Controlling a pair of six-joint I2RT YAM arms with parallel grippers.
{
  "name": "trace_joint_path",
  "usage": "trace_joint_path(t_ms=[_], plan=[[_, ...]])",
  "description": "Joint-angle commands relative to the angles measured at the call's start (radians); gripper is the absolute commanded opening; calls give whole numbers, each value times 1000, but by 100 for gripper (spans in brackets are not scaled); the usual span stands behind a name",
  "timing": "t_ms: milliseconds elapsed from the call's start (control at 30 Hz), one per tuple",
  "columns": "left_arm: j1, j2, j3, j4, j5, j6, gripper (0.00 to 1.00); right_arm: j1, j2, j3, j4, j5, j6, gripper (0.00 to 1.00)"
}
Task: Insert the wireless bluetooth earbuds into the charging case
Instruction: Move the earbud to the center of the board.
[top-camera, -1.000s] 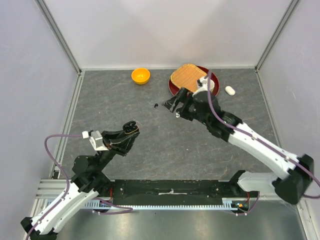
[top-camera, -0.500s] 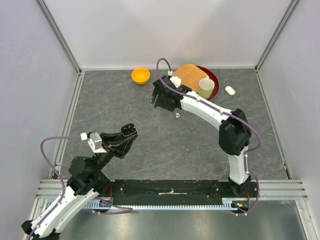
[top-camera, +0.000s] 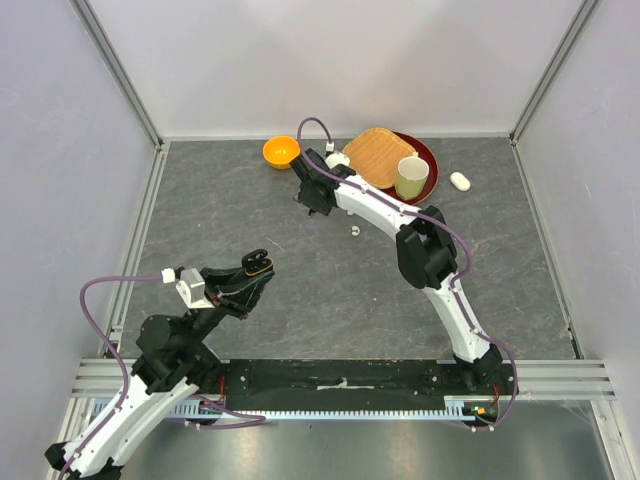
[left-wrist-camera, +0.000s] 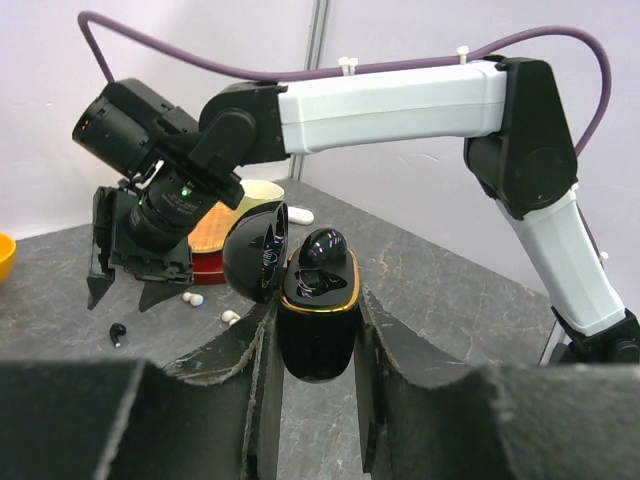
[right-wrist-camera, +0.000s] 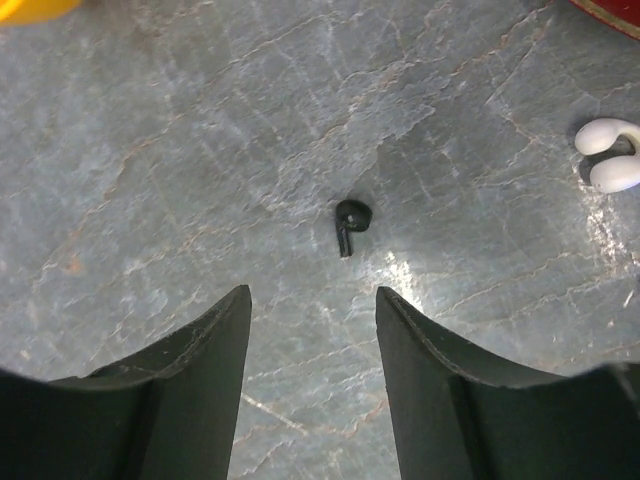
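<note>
The dark grey, marble-veined worktop (top-camera: 275, 288) is enclosed on three sides by plain pale lilac wall panels (top-camera: 330, 60), which are joined at the corners by silver aluminium posts (top-camera: 118, 70). Soft, even light is cast throughout.

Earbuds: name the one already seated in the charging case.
The black earbud in the open black case held by the left gripper. The other black earbud and the white earbuds lie loose on the table.
</note>
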Motion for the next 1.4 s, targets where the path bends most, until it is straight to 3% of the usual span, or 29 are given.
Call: trace_joint_path(t_ms=[0,333,1367], plan=[[-1,-34,24,9,15,43,2,-7,58,67,-36,58,14,59],[-1,-30,18,16,18,41,2,-12,150,163,-39,86,-34,53],[-3,-18,12,17,-2,34,2,-20,247,206,-82,96,-113,36]])
